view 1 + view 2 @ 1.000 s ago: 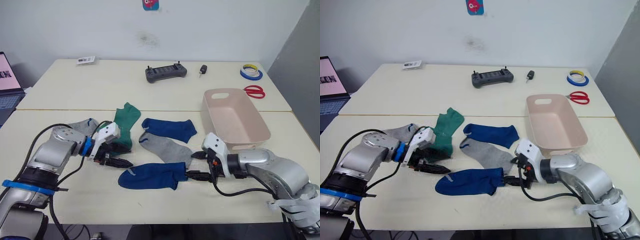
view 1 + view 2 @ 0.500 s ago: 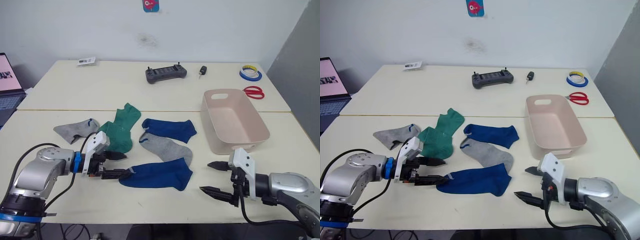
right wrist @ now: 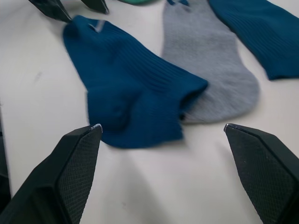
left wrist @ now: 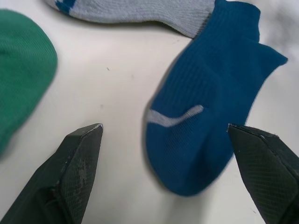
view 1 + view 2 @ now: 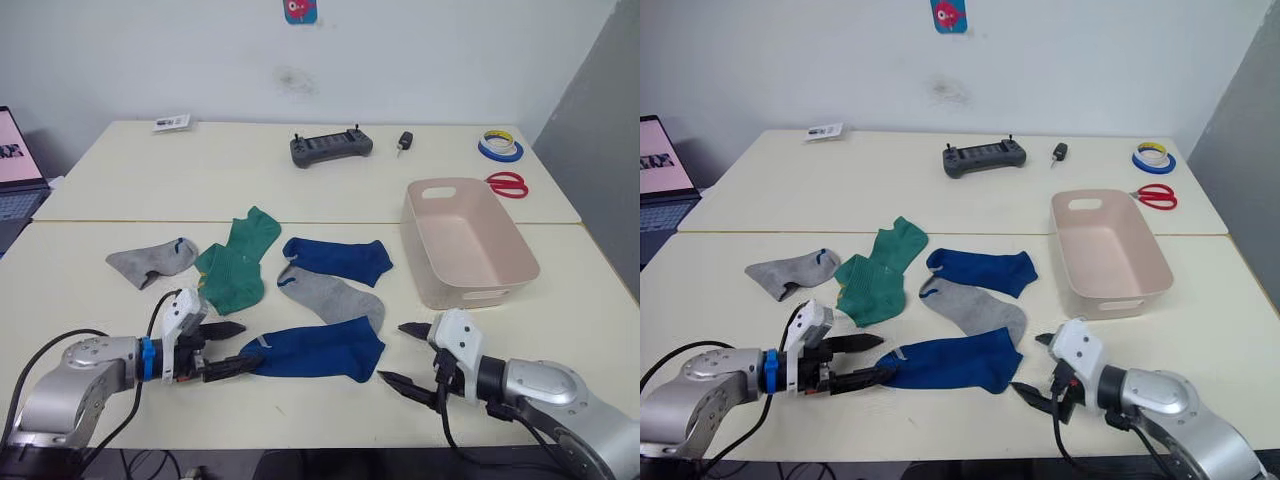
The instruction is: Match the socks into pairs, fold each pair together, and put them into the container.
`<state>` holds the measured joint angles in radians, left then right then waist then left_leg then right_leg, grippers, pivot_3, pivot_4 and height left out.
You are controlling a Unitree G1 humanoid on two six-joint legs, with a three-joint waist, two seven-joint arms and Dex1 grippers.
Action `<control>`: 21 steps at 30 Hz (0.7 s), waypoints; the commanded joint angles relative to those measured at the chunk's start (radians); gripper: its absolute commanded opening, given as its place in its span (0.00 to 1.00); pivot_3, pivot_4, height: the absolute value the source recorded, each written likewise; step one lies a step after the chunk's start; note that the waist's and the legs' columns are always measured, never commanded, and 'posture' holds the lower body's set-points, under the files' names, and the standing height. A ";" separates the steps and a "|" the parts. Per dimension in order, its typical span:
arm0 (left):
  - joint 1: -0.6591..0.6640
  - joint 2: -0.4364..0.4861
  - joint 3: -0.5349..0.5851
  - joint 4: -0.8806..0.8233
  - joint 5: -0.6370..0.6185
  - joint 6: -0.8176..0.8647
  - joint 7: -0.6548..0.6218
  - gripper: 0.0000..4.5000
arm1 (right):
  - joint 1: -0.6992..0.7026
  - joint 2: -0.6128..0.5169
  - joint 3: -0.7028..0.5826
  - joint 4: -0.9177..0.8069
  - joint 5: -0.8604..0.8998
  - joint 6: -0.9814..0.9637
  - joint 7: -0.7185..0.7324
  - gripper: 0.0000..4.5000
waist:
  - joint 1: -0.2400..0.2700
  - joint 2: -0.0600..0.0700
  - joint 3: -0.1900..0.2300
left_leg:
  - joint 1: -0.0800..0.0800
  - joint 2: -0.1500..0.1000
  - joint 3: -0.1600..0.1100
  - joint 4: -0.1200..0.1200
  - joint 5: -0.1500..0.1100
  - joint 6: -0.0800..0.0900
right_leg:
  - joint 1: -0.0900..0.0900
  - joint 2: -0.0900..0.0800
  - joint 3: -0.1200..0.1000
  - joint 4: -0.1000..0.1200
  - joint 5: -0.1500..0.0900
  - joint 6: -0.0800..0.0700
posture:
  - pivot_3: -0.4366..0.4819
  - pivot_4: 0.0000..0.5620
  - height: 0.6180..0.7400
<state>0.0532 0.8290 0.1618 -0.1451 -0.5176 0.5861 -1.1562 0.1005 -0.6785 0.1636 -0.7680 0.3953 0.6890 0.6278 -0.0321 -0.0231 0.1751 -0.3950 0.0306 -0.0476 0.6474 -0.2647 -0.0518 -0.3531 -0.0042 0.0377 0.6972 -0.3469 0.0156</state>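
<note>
Soft ankle socks lie flat on the desk (image 5: 90,200). Two are dark blue: the near blue sock (image 5: 318,350), with a pale toe stripe, lies between the left end effector (image 5: 232,348) and right end effector (image 5: 404,354), both spread wide; the far blue sock (image 5: 338,258) lies beyond it. There are two grey socks (image 5: 330,296) (image 5: 150,262), and one green sock. The pink tub (image 5: 470,240) stands empty beyond the right end effector. Since half a second ago, the left end effector has drawn back towards the desk's near edge, and the right has moved left, towards the near blue sock.

Two pale tables (image 5: 120,190) sitting edge to edge, carrying socks (image 5: 318,349), a pink-beige container (image 5: 468,243), controller (image 5: 331,146), tape rolls (image 5: 499,147), scissors (image 5: 509,184)
</note>
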 commanded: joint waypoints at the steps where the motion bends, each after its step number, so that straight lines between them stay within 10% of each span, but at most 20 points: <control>1: 0.068 -0.003 0.023 -0.042 -0.024 0.047 0.036 0.98 | -0.013 0.008 0.015 -0.032 -0.015 -0.038 -0.001 1.00 | 0.000 0.000 0.000 | 0.000 0.000 0.000 0.000 0.000 0.000 | 0.000 0.000 0.000 0.000 0.000 0.000 | 0.48 0.27 1.00; 9: 0.092 -0.025 0.001 -0.101 -0.047 0.122 0.127 0.98 | -0.053 0.021 0.044 -0.021 -0.046 -0.064 0.003 1.00 | 0.001 0.001 -0.002 | 0.001 0.000 0.000 -0.001 0.000 0.000 | 0.001 0.000 0.000 0.000 0.000 0.000 | 0.48 0.27 1.00; 21: 0.047 -0.034 -0.080 -0.195 -0.075 0.198 0.172 0.25 | -0.031 0.041 0.011 -0.020 -0.022 0.011 -0.032 1.00 | 0.004 0.004 -0.006 | 0.001 -0.002 0.001 -0.001 0.000 0.000 | 0.001 -0.001 0.001 -0.001 0.000 0.000 | 0.48 0.27 1.00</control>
<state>0.0839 0.7900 0.1065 -0.3120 -0.5833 0.7704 -0.9725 0.0648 -0.6490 0.2065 -0.7688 0.3452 0.6883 0.6080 -0.0284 -0.0192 0.1691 -0.3940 0.0292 -0.0470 0.6468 -0.2647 -0.0518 -0.3518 -0.0054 0.0383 0.6963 -0.3470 0.0156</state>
